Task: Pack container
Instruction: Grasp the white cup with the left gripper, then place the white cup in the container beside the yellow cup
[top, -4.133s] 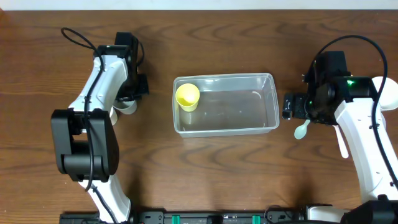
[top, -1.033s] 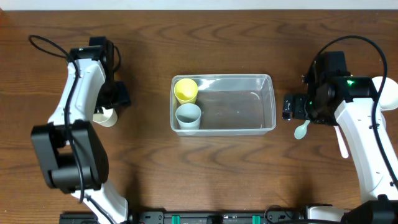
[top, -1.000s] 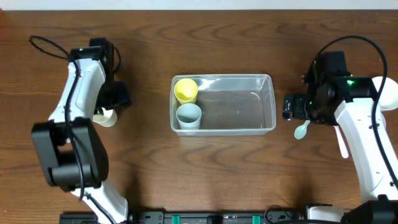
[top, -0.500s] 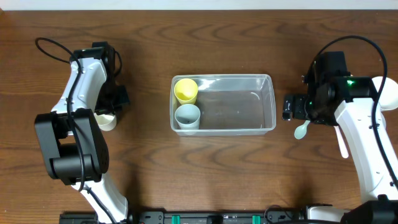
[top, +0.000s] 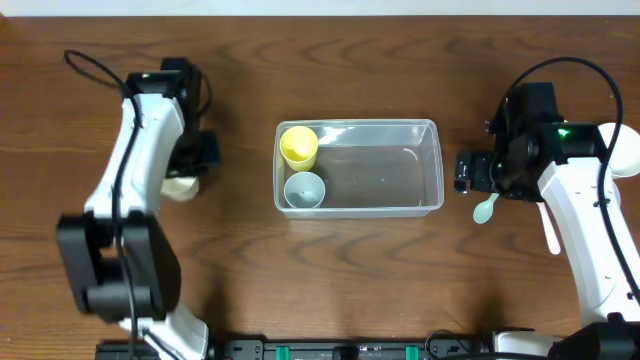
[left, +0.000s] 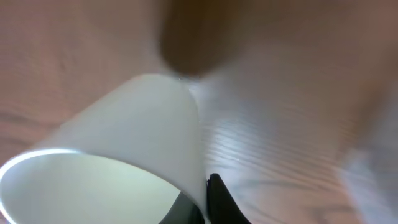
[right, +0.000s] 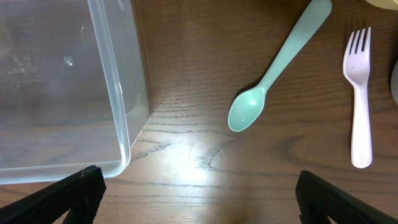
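The clear container (top: 385, 170) sits mid-table with a yellow cup (top: 299, 146) and a pale blue cup (top: 304, 189) standing at its left end. My left gripper (top: 192, 170) is left of the container and shut on a white cup (top: 178, 187). The left wrist view is blurred and shows the cup's wall (left: 130, 137) pinched between the fingers (left: 208, 202). My right gripper (top: 463, 172) is open and empty just right of the container, whose corner (right: 121, 93) shows between its fingers (right: 199, 199).
A mint spoon (top: 485, 208) and a white fork (top: 551, 230) lie on the table by the right arm; both show in the right wrist view, spoon (right: 273, 74) and fork (right: 360, 99). A pale bowl (top: 626, 150) sits at the right edge.
The pale blue cup now stands in the container beside the yellow one. My left arm went back left, took the white cup and is now moving it right. The right arm has not moved.
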